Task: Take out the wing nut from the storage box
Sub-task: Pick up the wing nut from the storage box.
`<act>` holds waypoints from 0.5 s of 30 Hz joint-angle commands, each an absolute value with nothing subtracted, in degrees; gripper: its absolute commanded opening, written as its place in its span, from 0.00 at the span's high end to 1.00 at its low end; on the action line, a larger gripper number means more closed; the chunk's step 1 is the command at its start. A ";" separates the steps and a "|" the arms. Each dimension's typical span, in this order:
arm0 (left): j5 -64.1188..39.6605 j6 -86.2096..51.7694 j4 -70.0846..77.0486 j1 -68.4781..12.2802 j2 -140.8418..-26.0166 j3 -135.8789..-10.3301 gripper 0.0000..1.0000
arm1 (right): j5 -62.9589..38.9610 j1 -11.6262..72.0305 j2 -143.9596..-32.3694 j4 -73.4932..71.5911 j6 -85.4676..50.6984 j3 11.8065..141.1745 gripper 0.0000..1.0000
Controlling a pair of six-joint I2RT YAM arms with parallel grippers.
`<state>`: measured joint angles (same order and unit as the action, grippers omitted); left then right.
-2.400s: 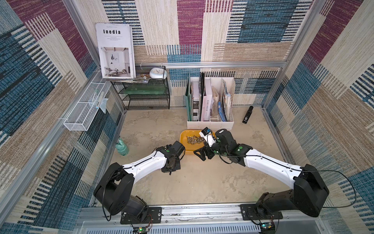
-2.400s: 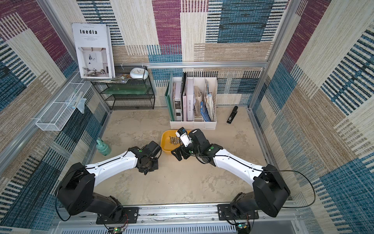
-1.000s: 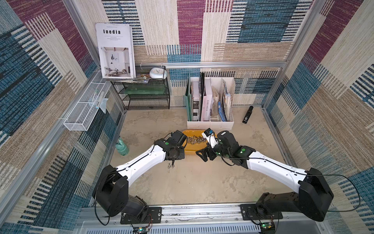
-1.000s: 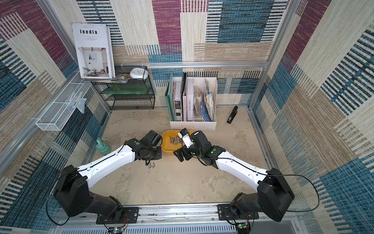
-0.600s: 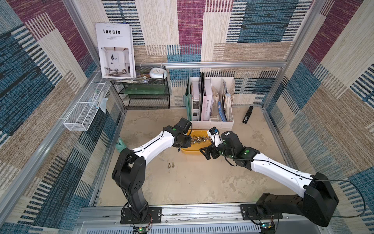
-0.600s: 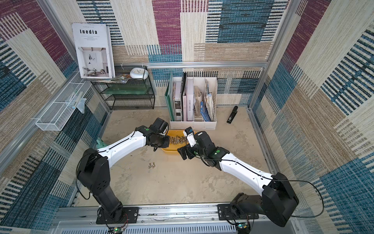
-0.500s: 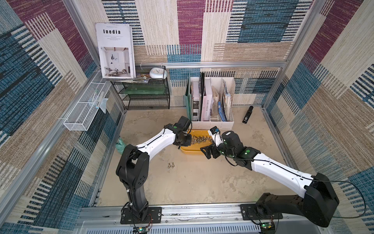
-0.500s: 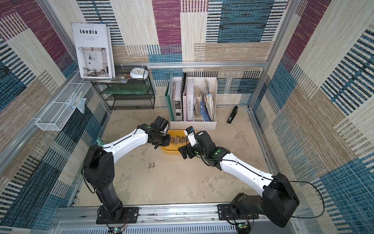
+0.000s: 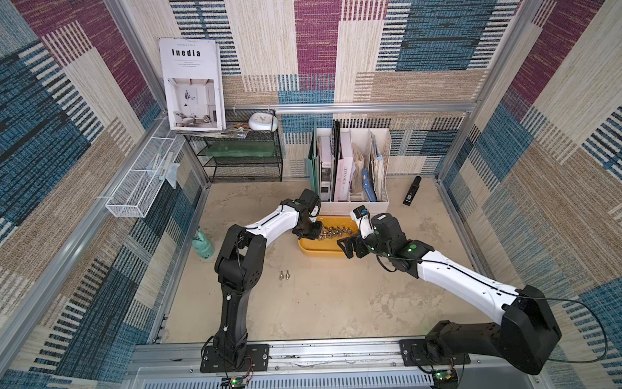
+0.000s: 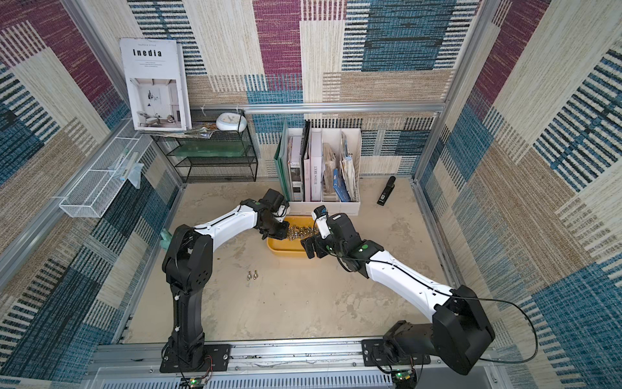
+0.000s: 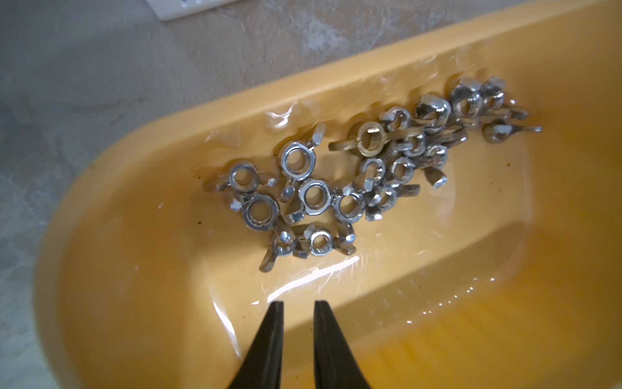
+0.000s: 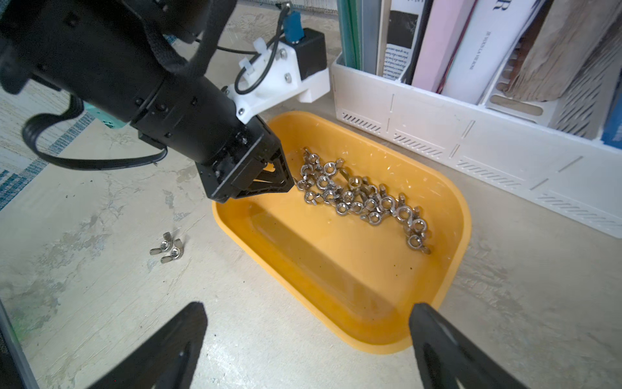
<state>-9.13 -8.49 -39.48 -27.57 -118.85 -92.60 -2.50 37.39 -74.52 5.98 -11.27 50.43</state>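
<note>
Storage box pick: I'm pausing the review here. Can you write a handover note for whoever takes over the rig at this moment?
Left gripper: jaws narrowly apart, empty, tips over one end of the storage box, by the pile of wing nuts.
Right gripper: wide open, empty, at the box's near rim.
Done: two wing nuts lie outside on the tabletop.
Left: if more must come out, close on a nut at the pile's edge and lift.

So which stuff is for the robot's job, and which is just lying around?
For the job: storage box, pile of wing nuts inside it, two loose wing nuts on the floor, left gripper, right gripper.

Just lying about: file holder, wire basket, stapler, green bottle, black shelf, Inedia magazine.
</note>
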 commanded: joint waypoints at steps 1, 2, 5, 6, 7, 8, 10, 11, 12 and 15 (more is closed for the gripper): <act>-8.95 -4.85 -41.02 -27.29 -119.45 -93.18 0.77 | -2.28 36.88 -74.71 6.32 -10.99 51.01 0.01; -8.71 -4.62 -41.04 -27.22 -119.53 -93.26 0.77 | -2.28 36.76 -74.76 6.44 -10.99 51.09 0.01; -7.52 -4.66 -40.85 -26.90 -119.47 -93.23 0.76 | -2.46 36.51 -74.58 6.28 -11.07 50.99 0.01; -7.47 -4.66 -40.78 -26.82 -119.60 -93.26 0.76 | -2.55 36.45 -74.62 6.24 -11.09 50.92 0.01; -7.32 -4.66 -40.77 -26.72 -119.84 -93.51 0.76 | -2.55 36.39 -74.62 6.24 -11.12 50.91 0.01; -7.38 -4.58 -40.91 -26.61 -120.08 -93.74 0.76 | -2.53 36.32 -74.62 6.29 -11.09 50.91 0.01; -7.53 -4.33 -41.27 -26.62 -120.81 -94.38 0.75 | -2.69 36.30 -74.65 6.33 -11.07 50.98 0.01; -7.87 -4.01 -41.38 -26.59 -121.16 -94.69 0.74 | -2.79 36.26 -74.75 6.32 -10.99 51.03 0.01; -8.20 -3.72 -41.46 -26.63 -121.42 -94.91 0.74 | -2.81 36.22 -74.78 6.36 -10.91 51.10 0.01; -8.58 -2.91 -41.69 -26.63 -122.32 -95.45 0.74 | -2.81 36.14 -74.79 6.54 -10.97 51.17 0.01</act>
